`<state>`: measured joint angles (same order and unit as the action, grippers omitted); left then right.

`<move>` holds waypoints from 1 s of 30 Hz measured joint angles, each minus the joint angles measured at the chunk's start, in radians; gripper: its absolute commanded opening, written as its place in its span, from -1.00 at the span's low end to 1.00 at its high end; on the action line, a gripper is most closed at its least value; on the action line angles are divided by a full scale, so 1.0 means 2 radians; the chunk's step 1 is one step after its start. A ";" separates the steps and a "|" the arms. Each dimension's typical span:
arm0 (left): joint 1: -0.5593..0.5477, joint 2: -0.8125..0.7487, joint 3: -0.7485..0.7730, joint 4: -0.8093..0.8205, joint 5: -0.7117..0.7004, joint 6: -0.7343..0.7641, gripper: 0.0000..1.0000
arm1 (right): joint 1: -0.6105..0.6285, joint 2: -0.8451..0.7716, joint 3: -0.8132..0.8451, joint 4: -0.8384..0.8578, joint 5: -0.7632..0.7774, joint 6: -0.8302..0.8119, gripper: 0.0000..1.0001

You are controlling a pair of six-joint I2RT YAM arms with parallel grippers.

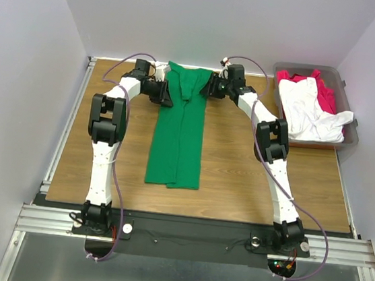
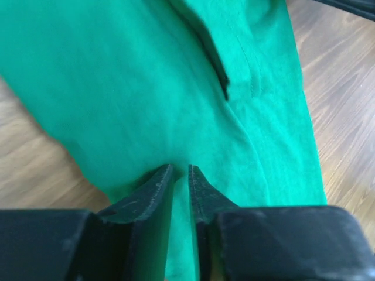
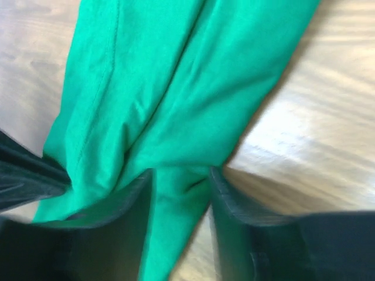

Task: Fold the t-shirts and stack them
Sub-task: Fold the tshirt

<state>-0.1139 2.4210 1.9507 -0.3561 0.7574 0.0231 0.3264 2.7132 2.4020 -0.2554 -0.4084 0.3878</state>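
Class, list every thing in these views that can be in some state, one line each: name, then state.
green t-shirt: folded into a long strip, far end at both grippers
left gripper: slightly open at the green t-shirt
right gripper: jaws apart, green cloth between them
white t-shirt: unfolded, crumpled in the bin
red t-shirt: unfolded, in the bin under the white one
bin: holding two shirts
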 measured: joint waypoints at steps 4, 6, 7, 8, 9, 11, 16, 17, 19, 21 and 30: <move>0.006 -0.001 0.001 -0.004 0.010 0.005 -0.29 | 0.000 0.000 0.004 0.010 0.004 -0.019 0.35; 0.007 -0.006 -0.002 -0.009 0.013 0.011 -0.27 | 0.000 -0.002 0.002 0.013 0.002 -0.030 0.43; 0.007 -0.014 -0.011 -0.014 0.014 0.016 -0.24 | 0.000 -0.007 -0.005 0.013 0.000 -0.036 0.44; 0.008 -0.028 -0.024 -0.023 0.015 0.021 -0.23 | 0.000 -0.019 -0.019 0.011 -0.004 -0.041 0.48; 0.009 -0.050 -0.044 -0.026 0.014 0.028 -0.21 | 0.000 -0.037 -0.046 0.012 -0.007 -0.047 0.52; 0.009 -0.103 -0.095 -0.033 0.012 0.052 -0.15 | 0.000 -0.083 -0.098 0.001 -0.021 -0.059 0.64; 0.016 -0.316 -0.232 -0.029 0.002 0.136 0.08 | 0.001 -0.277 -0.263 -0.014 -0.065 -0.115 0.89; 0.020 -0.369 -0.255 -0.029 0.005 0.167 0.14 | 0.002 -0.313 -0.282 -0.019 -0.071 -0.134 0.89; 0.029 -0.443 -0.284 -0.025 0.010 0.215 0.21 | 0.008 -0.385 -0.315 -0.032 -0.079 -0.175 0.83; 0.035 -0.508 -0.327 -0.025 0.011 0.282 0.21 | 0.016 -0.449 -0.352 -0.039 -0.079 -0.220 0.73; 0.021 -0.651 -0.552 -0.121 0.005 0.572 0.16 | 0.170 -0.600 -0.602 -0.112 -0.003 -0.410 0.20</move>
<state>-0.0715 1.1183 0.8463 -0.5972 0.7670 1.1675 0.6655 1.5124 1.1984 -0.4797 -0.4152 -0.4320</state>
